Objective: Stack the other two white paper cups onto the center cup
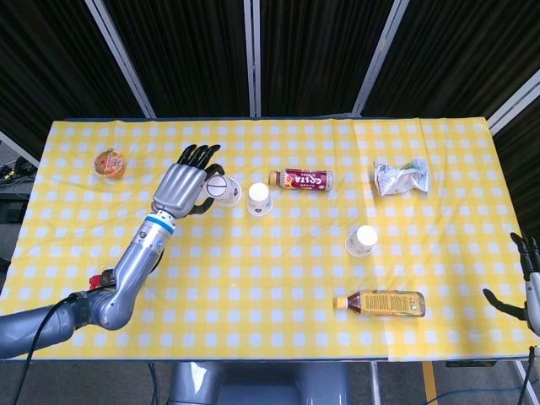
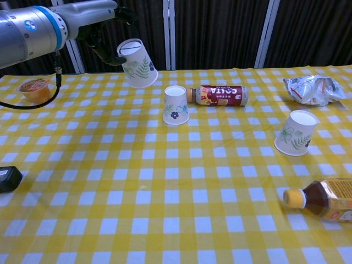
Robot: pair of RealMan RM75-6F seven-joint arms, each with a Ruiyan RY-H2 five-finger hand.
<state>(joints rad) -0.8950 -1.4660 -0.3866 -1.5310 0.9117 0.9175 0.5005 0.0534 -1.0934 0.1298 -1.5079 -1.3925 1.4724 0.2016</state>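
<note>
just left of the center cup (image 2: 176, 104), the left robot hand (image 1: 187, 191) holds a tilted paper cup (image 2: 137, 63).

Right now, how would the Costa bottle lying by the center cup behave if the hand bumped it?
The Costa bottle lies on its side, so it would probably roll. Its smooth round body likely slides easily on the tablecloth. It sits close to the center cup and might knock it.

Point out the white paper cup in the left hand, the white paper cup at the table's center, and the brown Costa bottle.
Held white paper cup (image 2: 137, 63), chest view: fern-printed side wall.
Center white paper cup (image 2: 176, 105), chest view: side wall.
Brown Costa bottle (image 2: 220, 94), chest view: label.
</note>
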